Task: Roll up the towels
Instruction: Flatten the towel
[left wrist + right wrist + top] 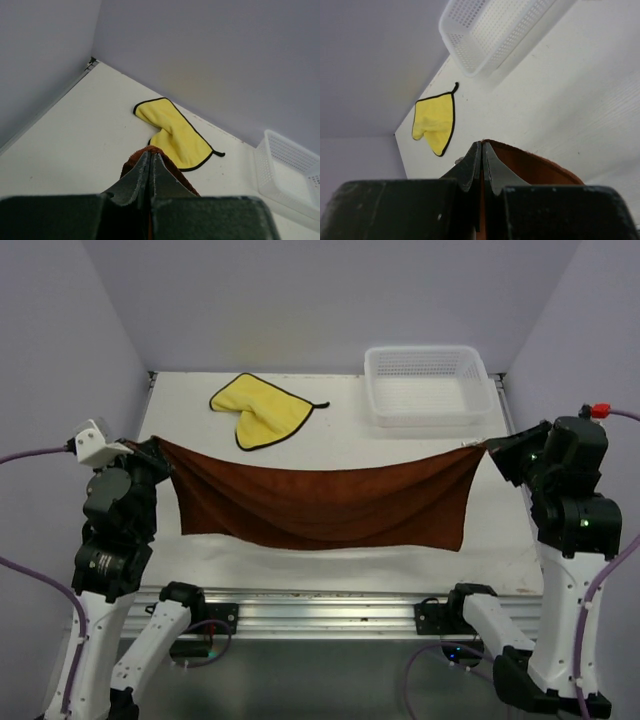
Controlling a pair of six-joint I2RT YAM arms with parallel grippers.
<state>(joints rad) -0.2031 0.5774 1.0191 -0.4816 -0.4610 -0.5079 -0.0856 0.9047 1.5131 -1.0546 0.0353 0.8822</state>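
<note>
A rust-brown towel (320, 505) hangs stretched wide across the middle of the table, held up by its two top corners. My left gripper (158, 448) is shut on its left corner, and the brown cloth (172, 177) bulges round the closed fingers (142, 172). On the right corner my right gripper (490, 447) is shut, with brown cloth (535, 167) running off to the left of the jaws. The towel's lower edge hangs clear of the table. A bright yellow towel (258, 410) with dark edging lies crumpled flat at the back left, apart from both grippers, seen too as the yellow towel (175, 134) and the yellow towel (435, 122).
A white plastic mesh basket (428, 388) stands at the back right of the white table (350, 435), close behind my right gripper. Lilac walls close in the table on the left, back and right. The arm bases sit along the near rail.
</note>
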